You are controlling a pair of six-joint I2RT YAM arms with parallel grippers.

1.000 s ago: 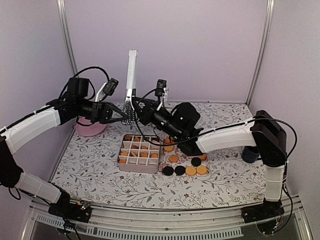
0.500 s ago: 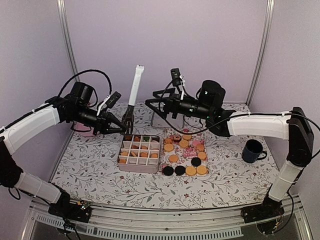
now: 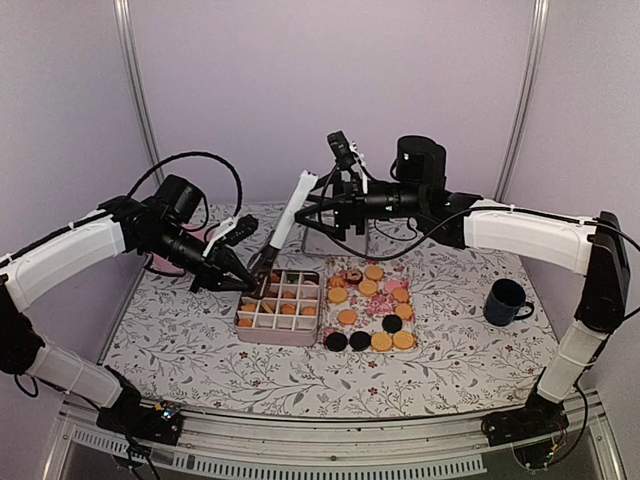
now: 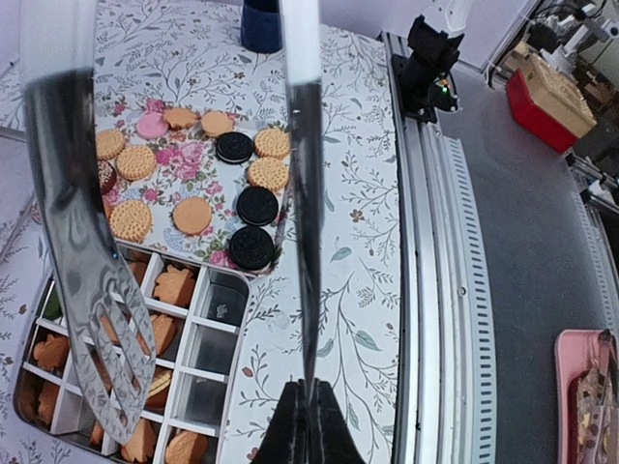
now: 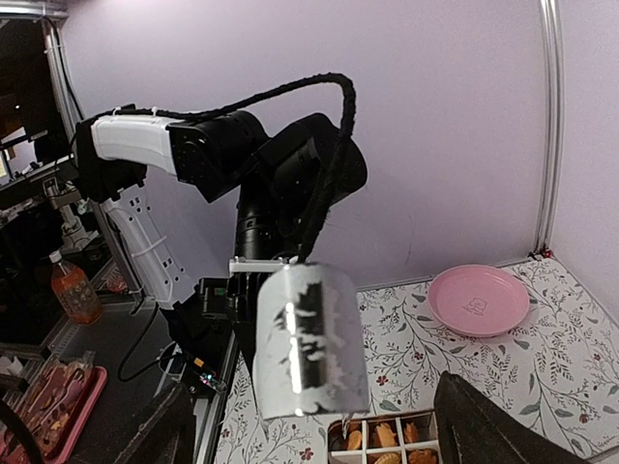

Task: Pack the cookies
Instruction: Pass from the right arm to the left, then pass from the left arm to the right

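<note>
Round cookies [image 3: 372,311], mostly golden with a few black and pink, lie on a floral mat right of the divided box [image 3: 278,306]. They also show as cookies [image 4: 192,215] in the left wrist view, beside the box [image 4: 208,348], which holds orange biscuits in some cells. My left gripper [image 3: 248,278] [image 4: 308,414] is shut on one thin blade of metal tongs [image 3: 285,225] [image 4: 87,261]. The tongs slant up to the right from the box's back left corner. My right gripper [image 3: 312,205] [image 5: 311,396] is open, its fingers standing wide of the tongs' upper end [image 5: 309,338].
A pink plate [image 5: 479,300] sits at the back left, partly behind my left arm as the plate [image 3: 212,236]. A dark blue mug [image 3: 505,301] stands at the right. Purple walls close in the back and sides. An aluminium rail [image 4: 440,242] runs along the near edge.
The right gripper opened and moved across to the tongs' upper end. The left gripper dropped toward the box, and the tongs tilted over to the right.
</note>
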